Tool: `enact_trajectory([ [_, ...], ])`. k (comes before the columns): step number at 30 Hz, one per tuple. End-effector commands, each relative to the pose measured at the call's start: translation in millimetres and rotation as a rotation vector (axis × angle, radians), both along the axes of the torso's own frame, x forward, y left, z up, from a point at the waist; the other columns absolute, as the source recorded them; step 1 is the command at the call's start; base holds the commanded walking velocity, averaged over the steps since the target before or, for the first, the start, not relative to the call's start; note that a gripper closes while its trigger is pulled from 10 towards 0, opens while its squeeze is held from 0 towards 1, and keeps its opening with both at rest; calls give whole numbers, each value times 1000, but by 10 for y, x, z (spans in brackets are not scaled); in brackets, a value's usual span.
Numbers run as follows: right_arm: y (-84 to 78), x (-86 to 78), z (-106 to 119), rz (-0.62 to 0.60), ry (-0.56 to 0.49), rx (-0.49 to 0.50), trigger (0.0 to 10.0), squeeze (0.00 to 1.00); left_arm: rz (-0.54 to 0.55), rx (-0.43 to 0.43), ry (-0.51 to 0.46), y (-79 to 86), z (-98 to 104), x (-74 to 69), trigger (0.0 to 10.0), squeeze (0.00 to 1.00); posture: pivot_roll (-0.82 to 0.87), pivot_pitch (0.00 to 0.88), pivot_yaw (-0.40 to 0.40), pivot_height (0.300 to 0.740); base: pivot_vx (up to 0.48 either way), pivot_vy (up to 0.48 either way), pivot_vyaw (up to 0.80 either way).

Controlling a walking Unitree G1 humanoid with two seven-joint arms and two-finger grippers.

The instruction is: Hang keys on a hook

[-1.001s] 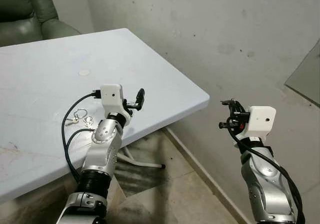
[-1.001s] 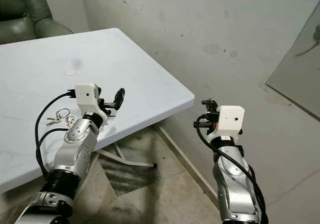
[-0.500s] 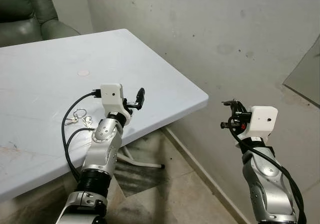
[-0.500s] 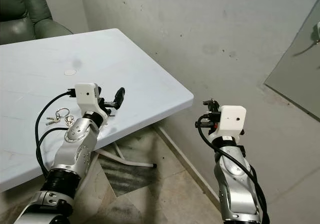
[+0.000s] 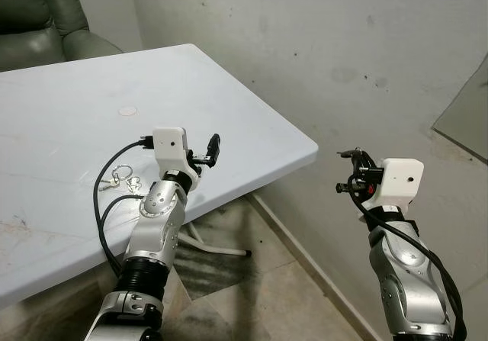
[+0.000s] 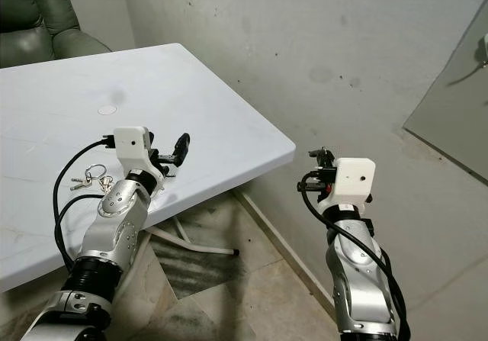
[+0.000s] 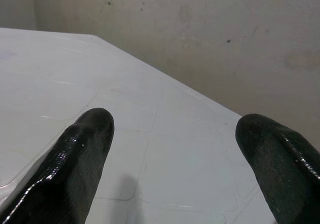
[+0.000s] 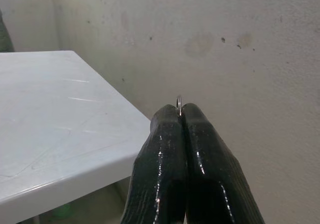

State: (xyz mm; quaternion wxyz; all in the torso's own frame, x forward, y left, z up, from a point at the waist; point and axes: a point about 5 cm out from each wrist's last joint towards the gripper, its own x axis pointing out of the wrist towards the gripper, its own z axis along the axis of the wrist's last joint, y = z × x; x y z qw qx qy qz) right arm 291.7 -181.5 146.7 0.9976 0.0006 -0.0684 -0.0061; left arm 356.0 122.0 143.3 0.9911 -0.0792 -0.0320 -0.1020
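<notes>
A bunch of keys on a ring (image 5: 122, 179) lies on the white table (image 5: 252, 120), just left of my left arm. My left gripper (image 5: 213, 150) hovers over the table near its front right corner, open, with nothing between its fingers (image 7: 80, 154). My right gripper (image 8: 179, 115) is raised off the table's right side, facing the grey wall. It is shut, and a small metal ring (image 8: 179, 102) pokes out between its tips. A hook-like fitting (image 6: 483, 47) sits on a grey panel at the far right edge.
A green armchair (image 5: 46, 20) stands behind the table at the back left. The stained wall (image 5: 343, 51) runs close along the table's right side. Table legs (image 5: 217, 246) and bare tiled floor (image 5: 259, 295) lie between my arms.
My right gripper has stayed in place. The left arm and the keys on the table have not moved.
</notes>
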Motion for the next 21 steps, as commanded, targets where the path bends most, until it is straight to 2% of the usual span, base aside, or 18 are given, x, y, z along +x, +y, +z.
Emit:
enact_trajectory([
  [1,-13,14,32,-7,-9,1,10000,0,-10,20,-12,-28,42,27,10000,0,-44,0,-57,740,0,0,0],
  [21,1,-6,17,-12,-2,6,10000,0,-19,45,-22,-12,52,26,10000,0,-57,0,-39,740,0,0,0],
])
